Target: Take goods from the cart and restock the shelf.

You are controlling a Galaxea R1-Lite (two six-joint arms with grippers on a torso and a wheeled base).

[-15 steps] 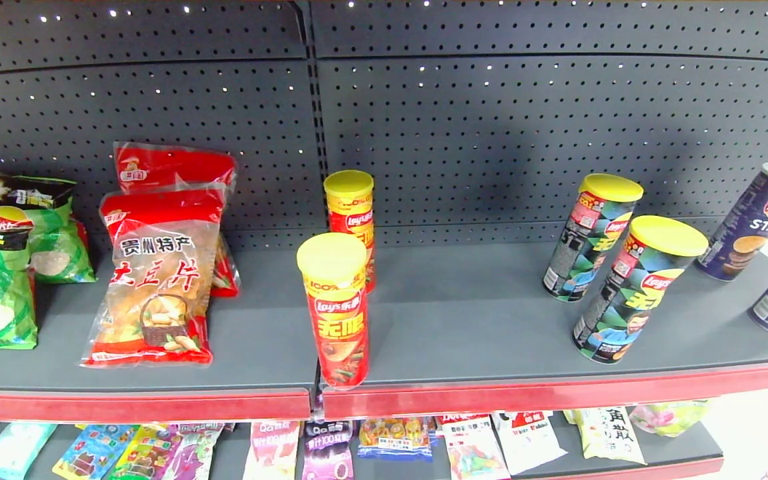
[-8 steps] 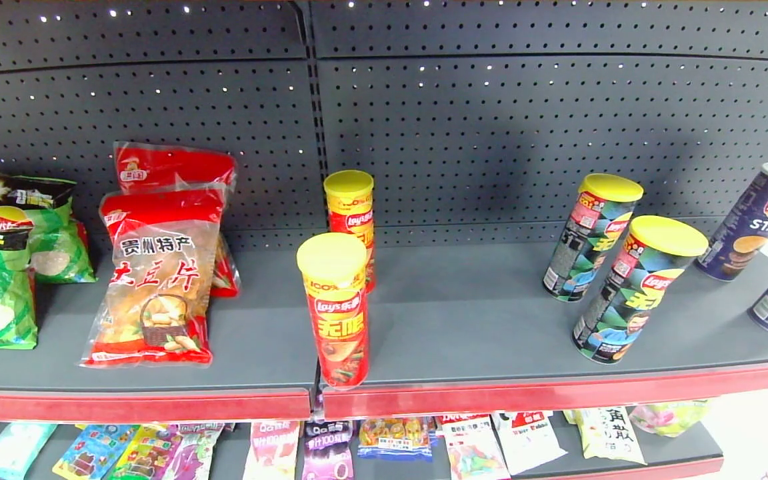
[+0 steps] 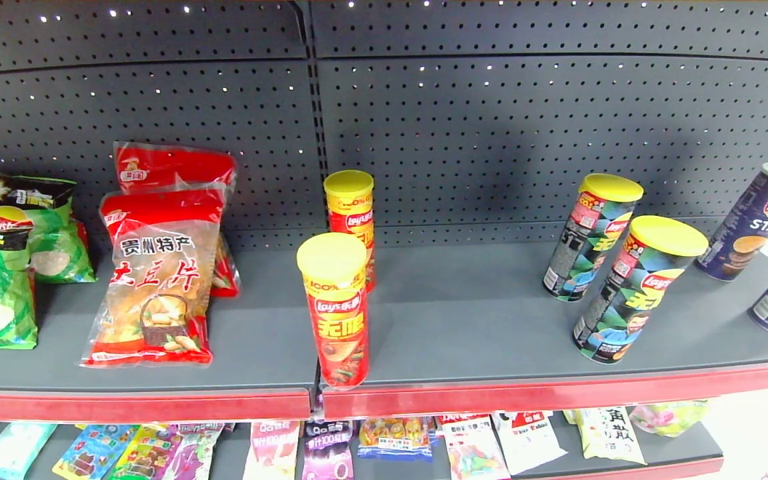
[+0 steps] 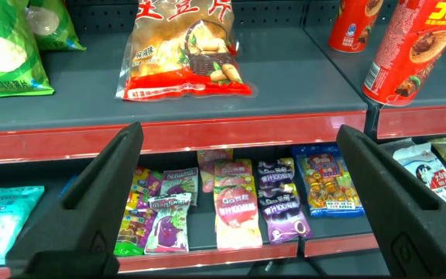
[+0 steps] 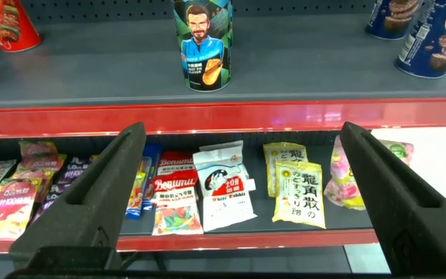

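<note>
Both tools are spread wide and empty, your left tool (image 4: pixel 238 133) and your right tool (image 5: pixel 242 130) facing the red front lip of the grey metal shelf (image 3: pixel 464 320). On it, at the front edge, stands the tall red cardboard chip can with a yellow lid (image 3: pixel 339 313). Cans like it are probably light, stiff and smooth, so take hold mid-body; the red-and-clear crisp bag (image 3: pixel 157 287) looks soft and crushable, so pinch its top seam.

Bright, even light — soft shadow on pegboard (image 3: pixel 504 153), shelf (image 3: pixel 477 320) front bowed.
</note>
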